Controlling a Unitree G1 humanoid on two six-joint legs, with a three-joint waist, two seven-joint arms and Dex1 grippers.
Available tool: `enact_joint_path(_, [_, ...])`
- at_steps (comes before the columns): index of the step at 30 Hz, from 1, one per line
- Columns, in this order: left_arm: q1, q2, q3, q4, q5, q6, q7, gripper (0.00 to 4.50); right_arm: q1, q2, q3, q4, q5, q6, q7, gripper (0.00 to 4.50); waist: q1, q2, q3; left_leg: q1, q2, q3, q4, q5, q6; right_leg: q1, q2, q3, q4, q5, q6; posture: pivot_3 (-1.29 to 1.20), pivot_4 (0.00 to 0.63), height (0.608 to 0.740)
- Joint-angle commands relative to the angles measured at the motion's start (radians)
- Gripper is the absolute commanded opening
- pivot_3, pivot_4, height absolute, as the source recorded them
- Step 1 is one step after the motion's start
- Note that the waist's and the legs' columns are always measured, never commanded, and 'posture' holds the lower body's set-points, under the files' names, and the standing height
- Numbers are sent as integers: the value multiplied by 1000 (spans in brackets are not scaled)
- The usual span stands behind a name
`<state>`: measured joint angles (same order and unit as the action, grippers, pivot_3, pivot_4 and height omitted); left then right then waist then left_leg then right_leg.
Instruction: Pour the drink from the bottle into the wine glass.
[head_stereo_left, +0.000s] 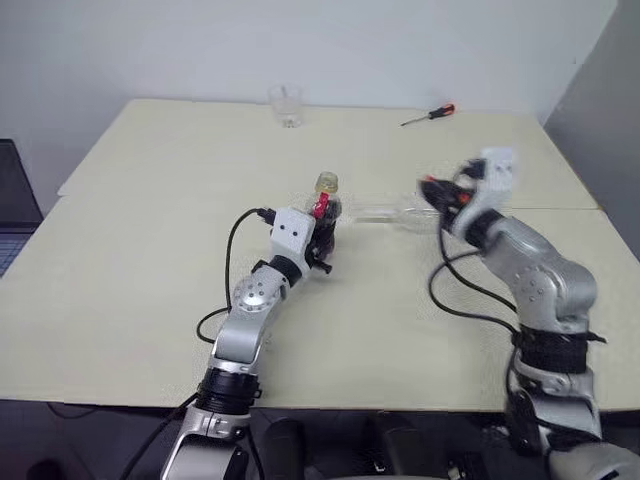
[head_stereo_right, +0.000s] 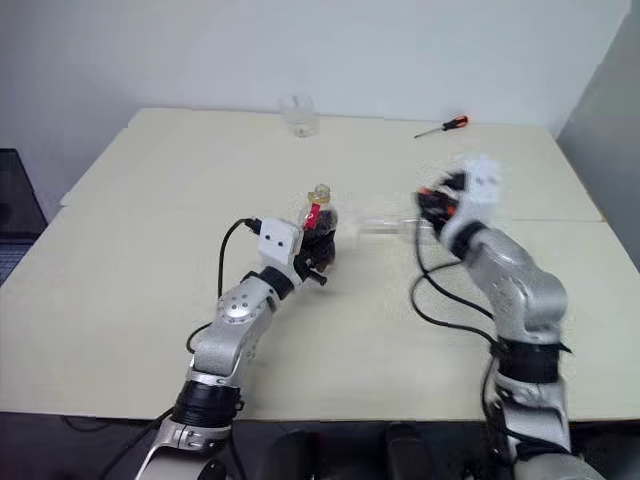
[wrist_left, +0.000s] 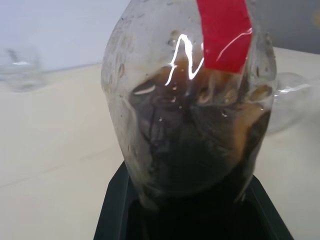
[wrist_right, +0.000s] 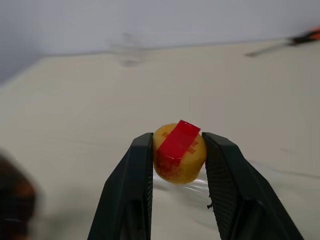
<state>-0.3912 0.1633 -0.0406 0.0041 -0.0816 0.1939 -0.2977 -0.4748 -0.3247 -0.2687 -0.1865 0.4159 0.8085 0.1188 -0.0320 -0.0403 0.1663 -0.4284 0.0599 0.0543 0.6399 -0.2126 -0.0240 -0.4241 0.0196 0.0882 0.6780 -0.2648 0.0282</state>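
Left hand (head_stereo_left: 318, 238) grips the bottle (head_stereo_left: 325, 215) low; right hand (wrist_right: 177, 165) pinches the cap (wrist_right: 179, 152). You're tilting thin, squashy plastic, so squeeze gently.

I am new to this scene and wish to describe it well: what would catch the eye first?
First, the small bottle of dark drink in the middle of the table, gripped by the left pincer. Next, the right pincer beside it, shut on a yellow cap with a red strip. At the far edge are a clear tumbler and a red-handled screwdriver.
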Motion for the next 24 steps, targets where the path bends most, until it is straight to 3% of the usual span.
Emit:
enact_joint_path(1, [-35, 21, 96, 6, -10, -71, 57, 902, 73, -4, -74, -14, -65, -71, -82, 1188, -4, 1, 1, 0, 0, 1, 0, 0, 0, -1, 0, 1, 1, 0, 0, 0, 150, 740])
enact_joint_path(6, [-70, 58, 176, 97, -12, -117, 90, 902, 150, 20, -101, 99, -144, -132, -157, 1188, -15, 1, 1, 3, -1, 3, 0, 0, 0, 0, 2, 2, 2, -1, 4, 0, 150, 740])
enact_joint_path(24, [-103, 163, 292, 298, -10, -249, 135, 901, 140, 0, -67, 208, -171, -197, -103, 1188, -17, 2, 1, 3, 0, 4, 0, 0, 0, 0, 2, 2, 1, -1, 4, 0, 150, 740])
